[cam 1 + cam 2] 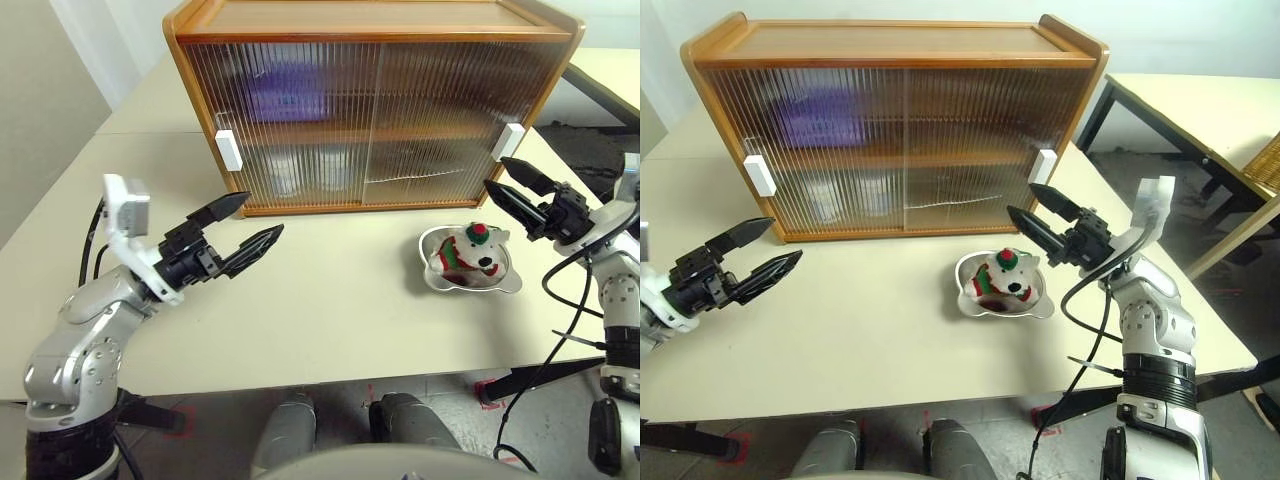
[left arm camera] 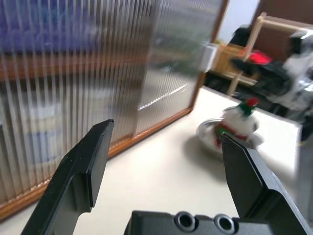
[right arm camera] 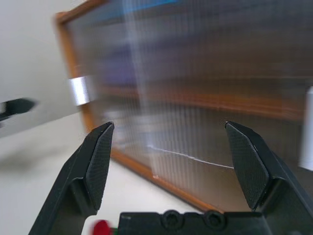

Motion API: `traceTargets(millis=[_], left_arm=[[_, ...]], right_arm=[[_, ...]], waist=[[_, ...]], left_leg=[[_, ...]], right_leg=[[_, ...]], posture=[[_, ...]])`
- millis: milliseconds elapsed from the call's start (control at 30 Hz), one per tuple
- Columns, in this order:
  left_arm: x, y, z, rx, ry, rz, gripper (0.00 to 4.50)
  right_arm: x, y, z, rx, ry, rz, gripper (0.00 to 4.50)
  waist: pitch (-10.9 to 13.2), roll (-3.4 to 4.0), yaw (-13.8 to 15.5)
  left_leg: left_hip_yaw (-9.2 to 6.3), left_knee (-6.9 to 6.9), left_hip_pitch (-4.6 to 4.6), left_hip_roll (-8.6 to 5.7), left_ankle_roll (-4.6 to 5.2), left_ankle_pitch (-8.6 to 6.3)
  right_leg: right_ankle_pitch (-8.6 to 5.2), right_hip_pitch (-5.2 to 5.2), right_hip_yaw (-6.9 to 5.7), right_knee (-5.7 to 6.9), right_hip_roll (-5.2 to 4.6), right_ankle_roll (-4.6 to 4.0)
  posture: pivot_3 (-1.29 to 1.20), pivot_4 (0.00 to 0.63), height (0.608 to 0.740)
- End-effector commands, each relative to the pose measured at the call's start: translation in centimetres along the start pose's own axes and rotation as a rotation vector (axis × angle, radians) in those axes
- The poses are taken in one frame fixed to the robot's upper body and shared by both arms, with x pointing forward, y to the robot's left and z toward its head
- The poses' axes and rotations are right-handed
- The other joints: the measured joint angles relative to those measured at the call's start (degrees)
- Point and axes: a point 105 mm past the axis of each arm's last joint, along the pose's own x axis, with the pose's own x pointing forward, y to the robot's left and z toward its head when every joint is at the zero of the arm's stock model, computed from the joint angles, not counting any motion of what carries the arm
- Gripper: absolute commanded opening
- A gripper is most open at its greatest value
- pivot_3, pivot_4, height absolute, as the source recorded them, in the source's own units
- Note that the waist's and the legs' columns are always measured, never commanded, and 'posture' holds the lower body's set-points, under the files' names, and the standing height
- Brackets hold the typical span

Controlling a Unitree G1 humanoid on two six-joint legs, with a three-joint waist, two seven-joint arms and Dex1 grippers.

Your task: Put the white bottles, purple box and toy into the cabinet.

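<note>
Your left gripper hangs over the near-left table, fingers spread, nothing in them. Toy sits in the steel bowl at right, just in front of the cabinet. Right gripper above it, also spread and empty. Far side: both doors closed, purple box blurred on the upper shelf, 2 white bottles faint below.

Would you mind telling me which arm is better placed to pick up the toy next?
Probably the right. Its open end effector hovers just above and beside the toy in the steel bowl, while the left end effector, also open, is across the table.
</note>
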Motion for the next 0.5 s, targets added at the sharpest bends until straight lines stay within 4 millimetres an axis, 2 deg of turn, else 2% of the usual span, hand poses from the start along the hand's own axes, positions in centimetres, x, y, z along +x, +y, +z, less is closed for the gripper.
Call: traceTargets(millis=[33, 167, 233, 300, 367, 433, 500], left_arm=[[-0.5, -0.3, 0.3, 0.018, 0.061, -0.049, 4.48], [-0.9, -0.4, 0.9, 0.025, 0.058, -0.084, 4.48], [-1.2, -0.1, 0.8, 0.023, 0.055, -0.055, 4.48], [-1.7, 0.0, 0.9, 0.024, 0.047, -0.036, 4.48], [-2.0, -0.1, 0.8, 0.039, 0.053, -0.036, 4.48], [-2.3, -0.3, 0.3, 0.078, 0.09, -0.05, 4.48], [-2.3, -0.5, -0.2, 0.094, 0.122, -0.07, 4.48]], right_arm=[[-0.6, -1.4, -0.3, 0.007, 0.002, -0.116, 4.5], [-1.2, -3.8, -2.1, -0.102, 0.18, -0.333, 4.5], [-1.6, -5.7, -2.5, -0.193, 0.274, -0.502, 4.5], [-1.9, -6.6, -2.5, -0.231, 0.313, -0.591, 4.5], [-1.5, -6.3, -2.2, -0.238, 0.301, -0.543, 4.5], [-0.7, -4.8, -2.0, -0.139, 0.234, -0.367, 4.5], [-1.0, -5.3, -1.8, -0.111, 0.21, -0.392, 4.5]], waist=[[-0.03, 0.04, -0.14], [-0.27, 0.42, -0.46], [-0.32, 0.52, -0.61], [-0.36, 0.59, -0.95], [-0.38, 0.61, -1.18], [-0.38, 0.6, -1.32], [-0.39, 0.62, -1.36]], left_leg=[[-0.01, 0.0, -0.08, 0.1, -0.06, -0.03], [-0.04, -0.2, -0.22, 0.21, -0.09, -0.05], [-0.05, -0.27, -0.23, 0.23, -0.09, -0.05], [-0.09, -0.31, -0.24, 0.3, -0.07, -0.06], [-0.09, -0.41, -0.24, 0.45, -0.05, -0.06], [-0.06, -0.5, -0.26, 0.36, -0.04, -0.05], [-0.01, -0.57, -0.32, 0.35, -0.05, -0.05]], right_leg=[[0.02, 0.01, -0.06, 0.03, 0.09, -0.08], [0.01, -0.26, -0.16, 0.11, 0.18, -0.24], [0.01, -0.31, -0.12, 0.11, 0.17, -0.24], [0.01, -0.34, -0.12, 0.11, 0.16, -0.21], [0.05, -0.39, -0.09, 0.11, 0.15, -0.05], [-0.07, -0.43, -0.1, 0.11, 0.18, 0.14], [-0.24, -0.53, -0.12, 0.11, 0.26, 0.16]], posture=[[-0.01, 0.041, 0.74], [-0.01, 0.039, 0.74], [-0.01, 0.035, 0.74], [-0.01, 0.035, 0.74], [-0.01, 0.035, 0.74], [-0.01, 0.036, 0.74], [-0.01, 0.035, 0.74]])
